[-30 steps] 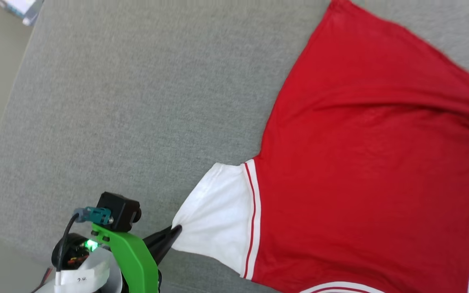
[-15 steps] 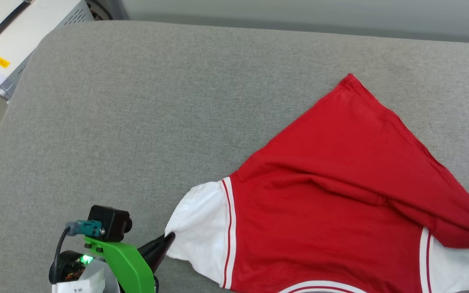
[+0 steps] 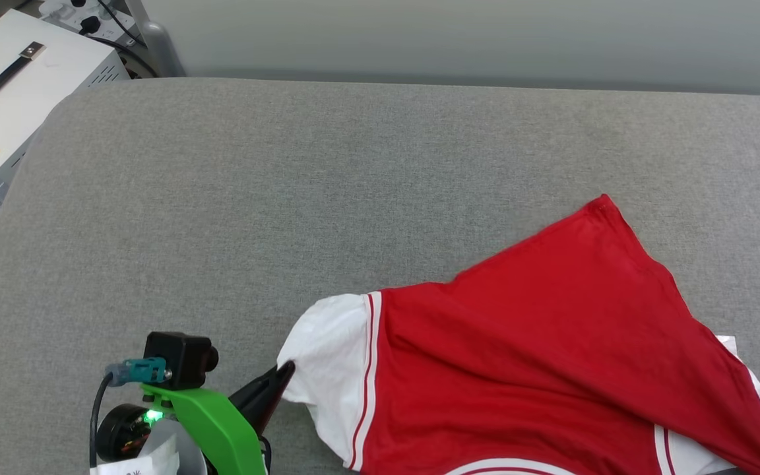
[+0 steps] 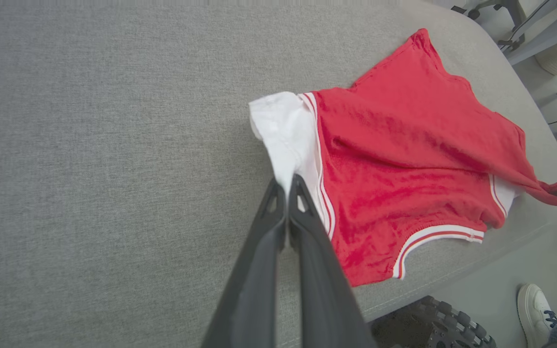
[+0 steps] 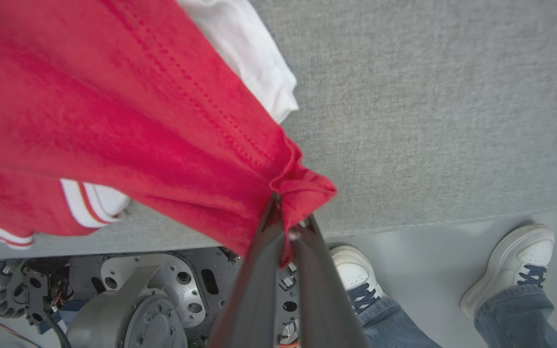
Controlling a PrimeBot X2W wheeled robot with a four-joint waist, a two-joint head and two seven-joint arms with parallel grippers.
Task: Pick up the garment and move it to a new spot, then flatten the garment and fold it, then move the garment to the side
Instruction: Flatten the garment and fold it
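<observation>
The garment (image 3: 538, 356) is spread over the near part of a worktop (image 3: 287, 198) covered in grey fabric, and it is found between 6 and 4 o'clock in the head view. Its red body is turned face down, so no lettering can be seen. One hem corner (image 3: 601, 201) is pointed toward 1 o'clock. The striped collar trim (image 3: 505, 465) is laid at 6 o'clock, by the near edge.

At 7 o'clock the left jaws are pressed together on the edge of a white sleeve (image 3: 327, 356). In the left wrist view the cloth is pinched between the fingertips (image 4: 278, 193).

In the right wrist view the right jaws are closed on a bunched red corner (image 5: 302, 186) of the garment. From there the fabric is stretched toward 10 o'clock, over the worktop. The other white sleeve (image 5: 249, 53) is partly covered by the red layer at 12 o'clock.

A white box with a black handle (image 3: 17, 86) is seen at 10 o'clock in the head view, beyond the corner of the worktop. A person's white shoes (image 5: 515, 261) and blue jeans are seen on the pale floor at 4 o'clock in the right wrist view.
</observation>
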